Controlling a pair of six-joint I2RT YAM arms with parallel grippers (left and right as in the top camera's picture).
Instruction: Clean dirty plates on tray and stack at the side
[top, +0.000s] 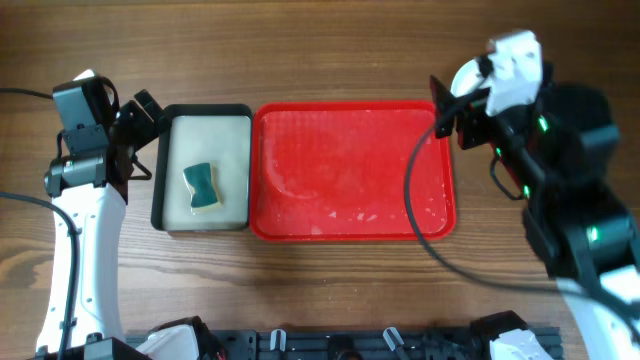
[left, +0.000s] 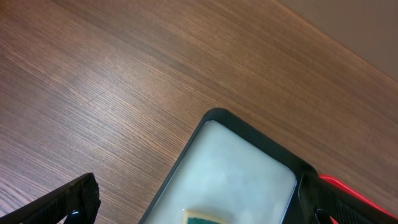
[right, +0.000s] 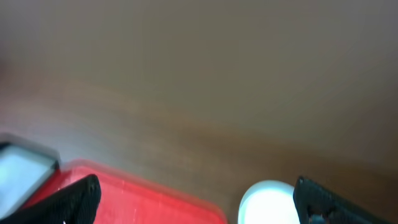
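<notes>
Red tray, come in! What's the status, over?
Left gripper open, empty. Right gripper open, empty. Red tray holds no plates. Sponge in cream tray. Nothing blocking.

Table: a brown wood-grain tabletop (top: 330, 50) is seen beneath everything, the grain running left to right.
Small tray: a cream rectangular tray with a black raised rim (top: 225, 150) is set on the table's left part.
Sponge: a teal, wavy-sided sponge (top: 202, 187) is laid flat inside the cream tray, towards its near end.
Rail: a black rail with pale clips (top: 340, 345) is seen along the near edge, partly cut off.
</notes>
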